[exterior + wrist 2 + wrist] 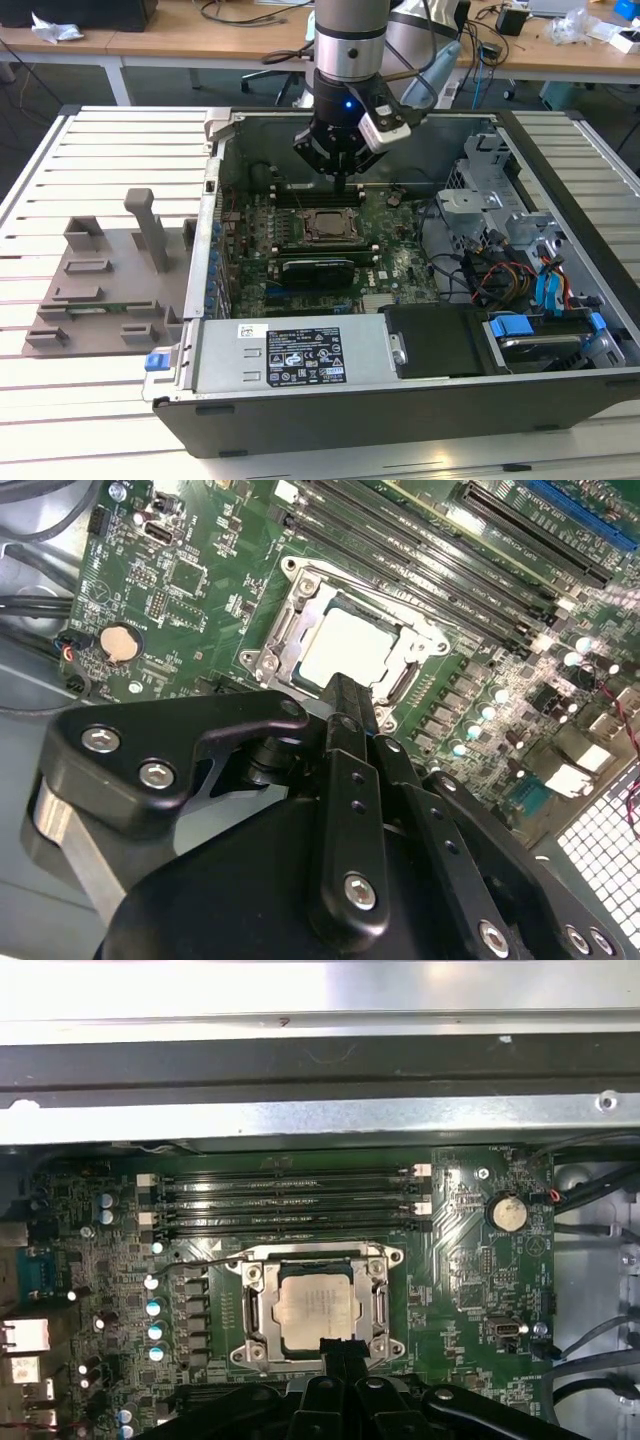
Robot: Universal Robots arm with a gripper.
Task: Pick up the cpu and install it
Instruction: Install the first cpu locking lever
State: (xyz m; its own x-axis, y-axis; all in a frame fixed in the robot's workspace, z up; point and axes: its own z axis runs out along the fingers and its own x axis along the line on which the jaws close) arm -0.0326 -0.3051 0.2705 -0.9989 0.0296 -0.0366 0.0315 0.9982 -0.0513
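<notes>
The cpu (317,1307) is a silver-grey square lying flat inside the metal socket frame (252,1310) on the green motherboard (470,1260). In the second wrist view the cpu (345,646) lies just beyond my fingertips. My gripper (340,1348) hovers above the socket's edge, black fingers pressed together and shut with nothing between them. In the exterior view my gripper (346,182) hangs over the board just behind the cpu (328,225), inside the open computer case (300,355).
Memory slots (285,1200) run beside the socket. A coin battery (508,1211) sits on the board. Drive cages and cables (520,260) fill the case at the exterior view's right. A grey plastic tray (100,280) lies outside the case at the exterior view's left.
</notes>
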